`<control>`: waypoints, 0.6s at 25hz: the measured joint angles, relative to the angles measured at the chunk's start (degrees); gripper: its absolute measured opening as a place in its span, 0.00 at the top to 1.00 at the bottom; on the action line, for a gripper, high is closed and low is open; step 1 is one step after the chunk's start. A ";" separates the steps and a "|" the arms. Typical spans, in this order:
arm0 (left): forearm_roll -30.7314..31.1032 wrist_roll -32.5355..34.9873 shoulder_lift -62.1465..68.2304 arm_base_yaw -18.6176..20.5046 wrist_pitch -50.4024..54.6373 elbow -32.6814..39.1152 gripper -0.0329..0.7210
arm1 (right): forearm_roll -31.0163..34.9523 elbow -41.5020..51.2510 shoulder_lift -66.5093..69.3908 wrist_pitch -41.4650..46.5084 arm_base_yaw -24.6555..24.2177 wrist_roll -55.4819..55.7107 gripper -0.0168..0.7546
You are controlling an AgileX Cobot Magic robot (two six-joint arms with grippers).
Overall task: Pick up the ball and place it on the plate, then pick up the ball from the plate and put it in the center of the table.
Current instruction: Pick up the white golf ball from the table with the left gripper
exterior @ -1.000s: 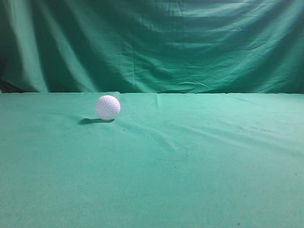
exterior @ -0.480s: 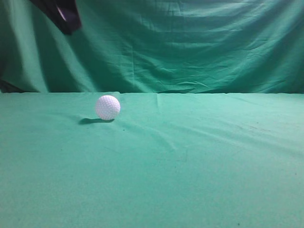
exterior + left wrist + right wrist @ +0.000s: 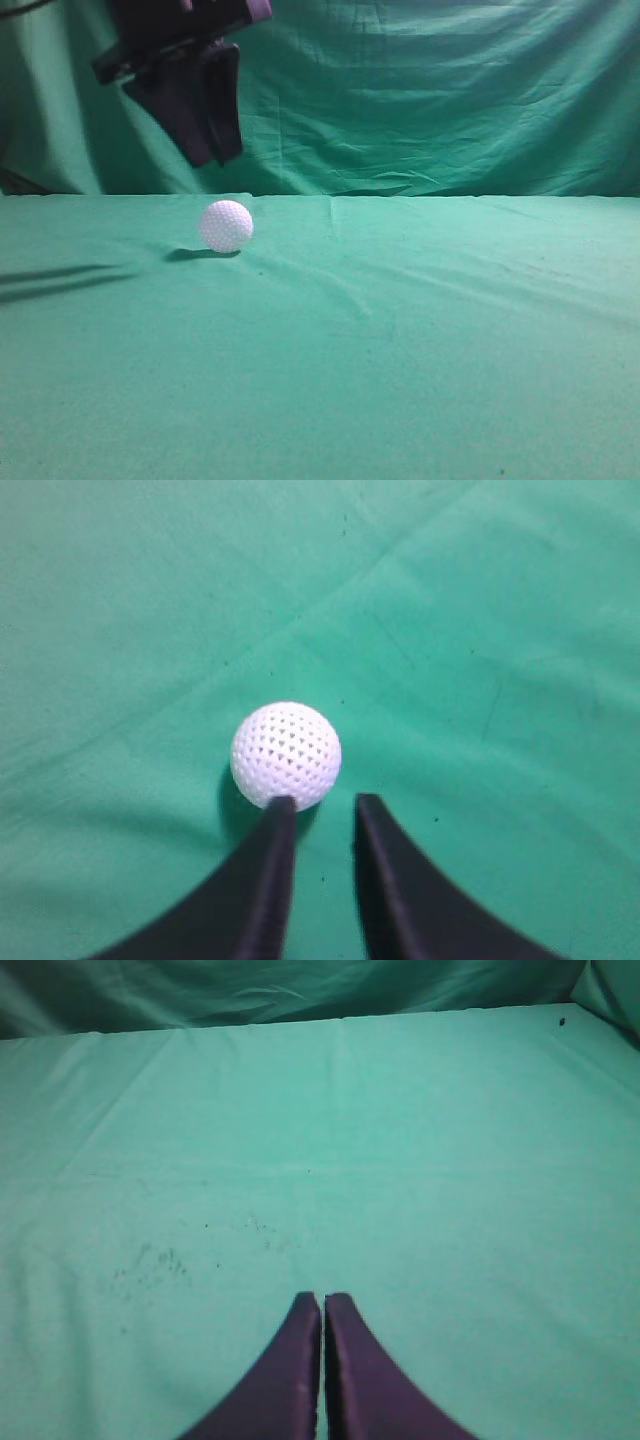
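The ball lies on the table, left of the middle in the exterior view and near the far edge, with nothing touching it; no plate shows in any of the 3 views. The left gripper hangs above the ball and a little to its left, well clear of the cloth; in the left wrist view its jaws stand a little apart, and this gap looks narrower than the ball, so I judge they must open wider before they go down. The right gripper is over bare cloth with its 2 fingers together. The ball looks light, hard and round, so it may roll or slip out; the dimples should give some grip; best to take it across its widest part, 1 finger on each side.
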 joint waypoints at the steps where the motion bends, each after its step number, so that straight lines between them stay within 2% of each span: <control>1: 0.00 0.00 0.86 0.00 0.55 -0.49 0.65 | 0.00 0.00 0.00 0.00 0.00 0.00 0.98; 5: 0.10 -0.18 3.63 0.00 0.43 -0.86 0.23 | 0.00 0.00 0.00 0.00 0.00 0.00 0.98; 7: 0.22 -0.18 4.49 0.00 -0.69 -0.96 0.10 | 0.00 0.00 0.00 0.00 0.00 0.00 0.98; 8: 0.22 -0.18 4.88 0.00 -1.54 -1.09 0.08 | 0.00 0.00 0.00 0.00 0.00 0.00 0.98; 12: 0.22 -0.22 6.95 0.00 -2.78 -3.05 0.10 | 0.00 0.00 0.00 0.00 0.00 0.05 0.98; 13: 0.22 -0.22 7.57 0.00 -2.78 -3.41 0.21 | 0.00 0.00 0.00 0.00 0.00 0.05 0.98; 15: 0.22 -0.22 8.49 0.00 -2.78 -3.96 0.29 | 0.00 0.00 0.00 0.00 0.00 0.05 0.98</control>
